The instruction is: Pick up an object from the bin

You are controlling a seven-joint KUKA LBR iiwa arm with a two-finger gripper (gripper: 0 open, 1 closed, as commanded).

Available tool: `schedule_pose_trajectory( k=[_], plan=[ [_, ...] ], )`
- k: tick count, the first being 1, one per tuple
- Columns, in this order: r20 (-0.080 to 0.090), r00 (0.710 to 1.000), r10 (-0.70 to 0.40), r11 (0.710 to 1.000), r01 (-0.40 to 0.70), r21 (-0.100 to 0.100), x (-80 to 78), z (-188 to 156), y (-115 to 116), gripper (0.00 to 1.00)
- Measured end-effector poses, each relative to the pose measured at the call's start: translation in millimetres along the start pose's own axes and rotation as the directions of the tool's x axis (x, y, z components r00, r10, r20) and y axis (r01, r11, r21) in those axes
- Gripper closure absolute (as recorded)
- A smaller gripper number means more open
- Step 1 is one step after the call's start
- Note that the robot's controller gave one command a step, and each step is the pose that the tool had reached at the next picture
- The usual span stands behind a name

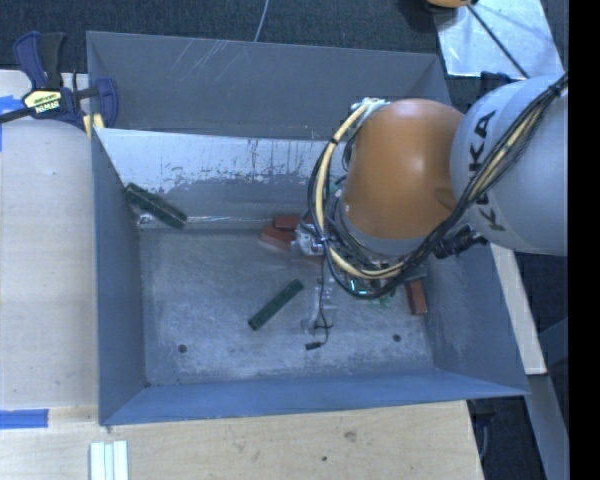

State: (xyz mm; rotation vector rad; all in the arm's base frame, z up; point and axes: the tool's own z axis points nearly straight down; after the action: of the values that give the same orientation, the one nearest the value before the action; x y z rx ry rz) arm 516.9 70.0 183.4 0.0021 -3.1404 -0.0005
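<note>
My gripper point(321, 324) reaches down to the bin floor right of the middle, under the arm's orange dome. A dark green flat bar point(276, 304) lies slanted on the floor just left of it, a small gap apart. A reddish-brown block point(277, 234) sits by the back wall, up and left of the gripper. To the right, a reddish-brown stick point(417, 296) pokes out from under the arm, with a small green piece point(381, 299) beside it. I see nothing held in the gripper.
A second dark green bar point(156, 207) leans in the back-left corner of the bin. The arm and its dome cover the bin's right-hand back part. The left and front of the floor are bare grey metal.
</note>
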Motion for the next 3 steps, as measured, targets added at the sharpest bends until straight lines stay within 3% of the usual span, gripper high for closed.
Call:
schedule_pose_trajectory(
  k=[1,2,3],
  plan=[
    [0.004,1.000,0.002,1.000,-0.002,0.000,-1.1,-2,0,0.00],
    [0.011,0.991,-0.135,0.991,0.135,0.001,-32.3,42,13,0.00],
    [0.004,0.876,-0.483,0.876,0.483,0.001,-45.9,49,16,0.00]
  ],
)
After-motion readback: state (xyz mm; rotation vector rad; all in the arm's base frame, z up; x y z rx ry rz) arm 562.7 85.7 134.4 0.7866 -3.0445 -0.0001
